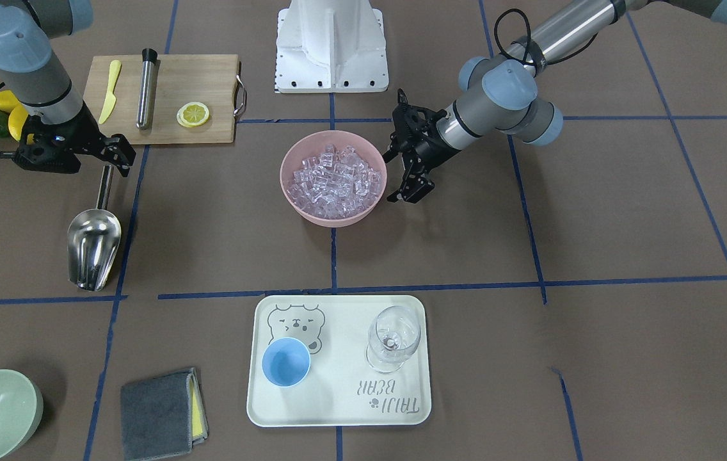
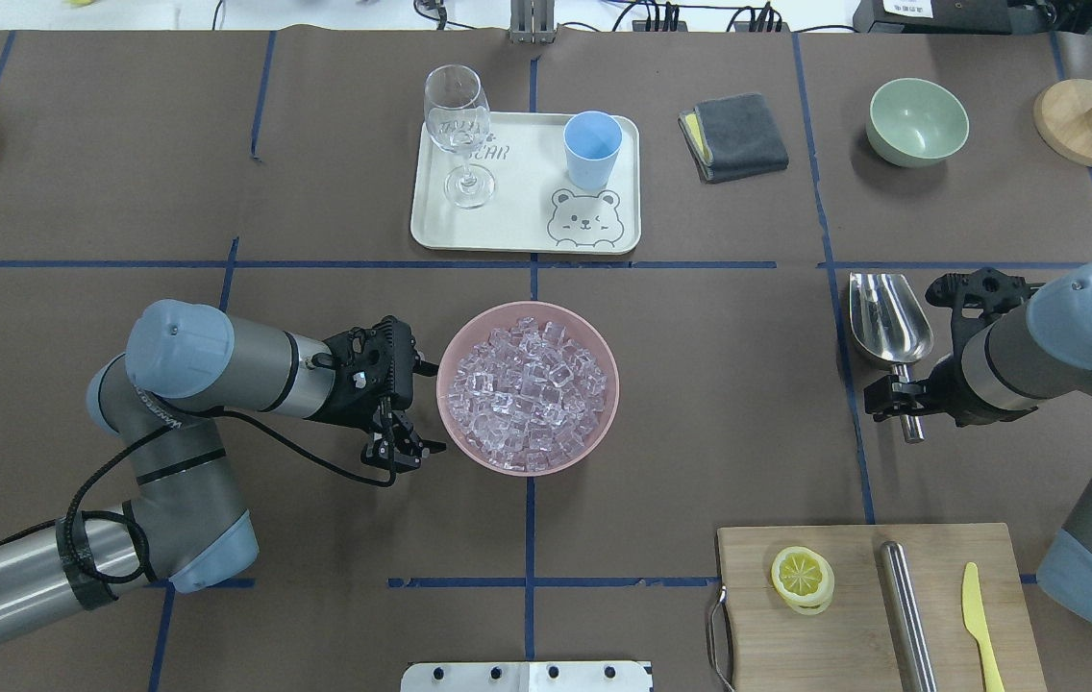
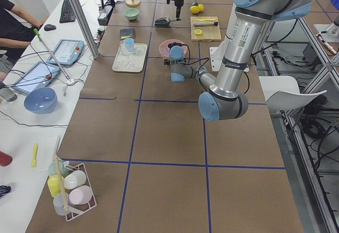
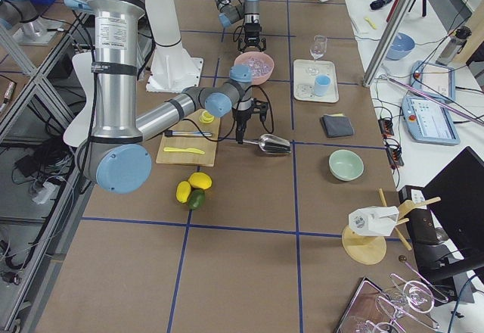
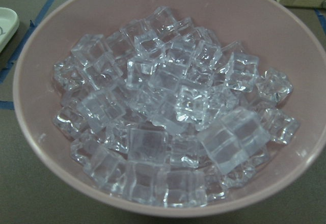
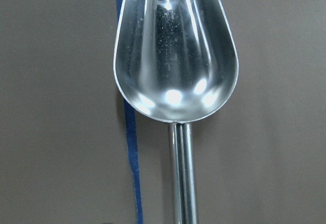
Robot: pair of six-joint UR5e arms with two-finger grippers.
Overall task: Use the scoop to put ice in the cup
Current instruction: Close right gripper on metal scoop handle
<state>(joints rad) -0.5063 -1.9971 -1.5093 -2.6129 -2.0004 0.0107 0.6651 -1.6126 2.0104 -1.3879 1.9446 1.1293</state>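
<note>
Ice (image 2: 527, 389) heaped in pink bowl (image 2: 611, 384) mid-table; cup (image 2: 592, 149) upright on tray (image 2: 517, 231) beside wine glass (image 2: 458, 125), well apart from the bowl; scoop (image 2: 887, 322) lies flat on the table near the cutting board (image 2: 854, 615). The left claw (image 2: 426, 407) is spread wide and empty, just beside the bowl rim; the right claw (image 2: 897, 396) sits over the scoop handle, fingers open, not clamped; its wrist view cuts off the handle end.

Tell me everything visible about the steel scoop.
The scoop is shiny steel, with a deep rounded trough and a thin straight cylindrical handle. The trough is empty and faces up. It lies flat on the brown table, partly over a blue tape line, with no ice in or near it. The right claw is at the handle's end; it is open and not gripping.
</note>
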